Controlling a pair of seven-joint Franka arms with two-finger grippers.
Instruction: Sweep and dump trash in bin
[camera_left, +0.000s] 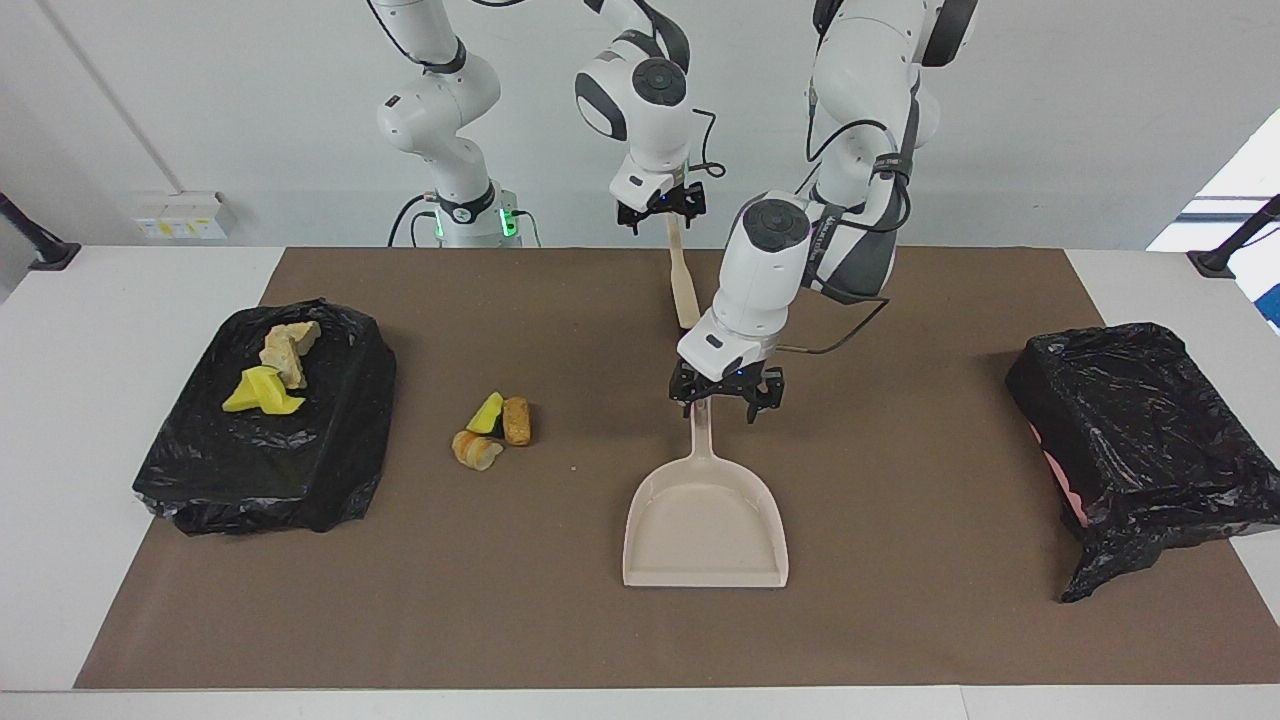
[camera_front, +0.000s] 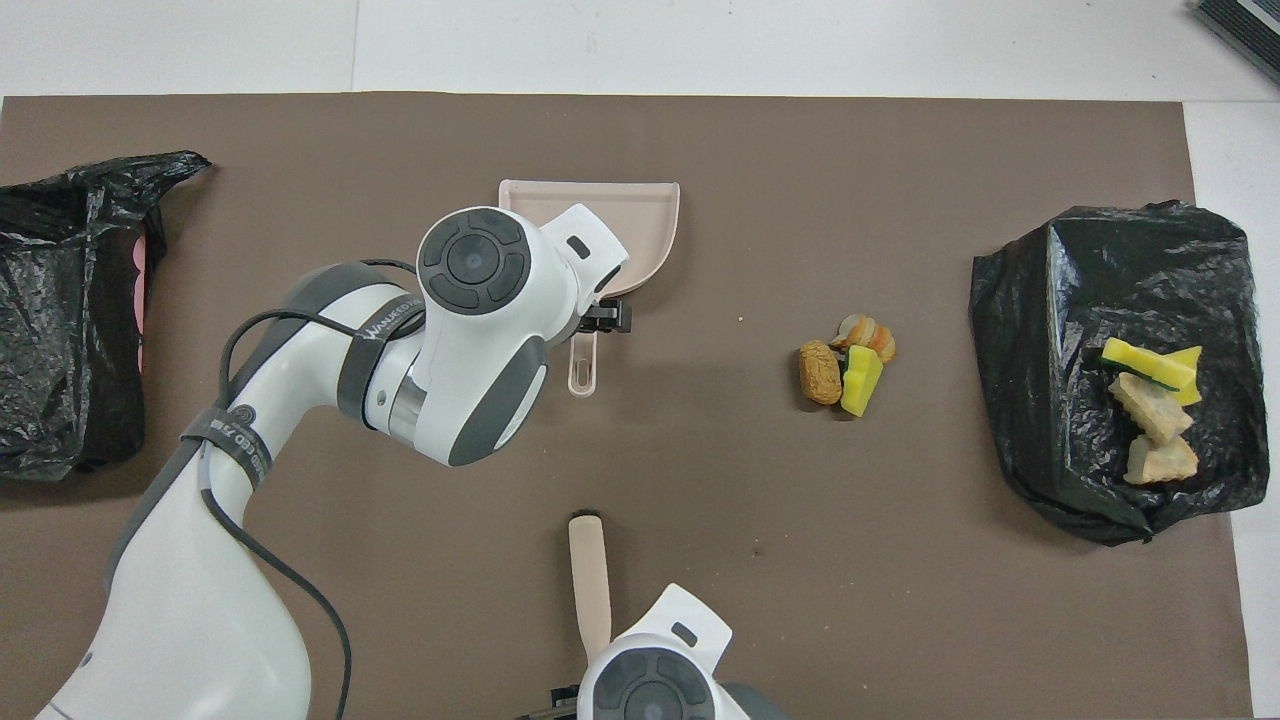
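Note:
The beige dustpan lies mid-mat, its handle pointing toward the robots. My left gripper is open above the handle, near where it joins the pan. Three trash scraps lie together on the mat, beside the dustpan toward the right arm's end. More trash rests on the black-bagged bin at that end. A beige brush lies flat, nearer the robots than the dustpan. My right gripper hangs open above the brush's handle end, holding nothing.
A second black-bagged bin stands at the left arm's end of the table. A brown mat covers most of the white table. The left arm reaches over the mat beside the brush.

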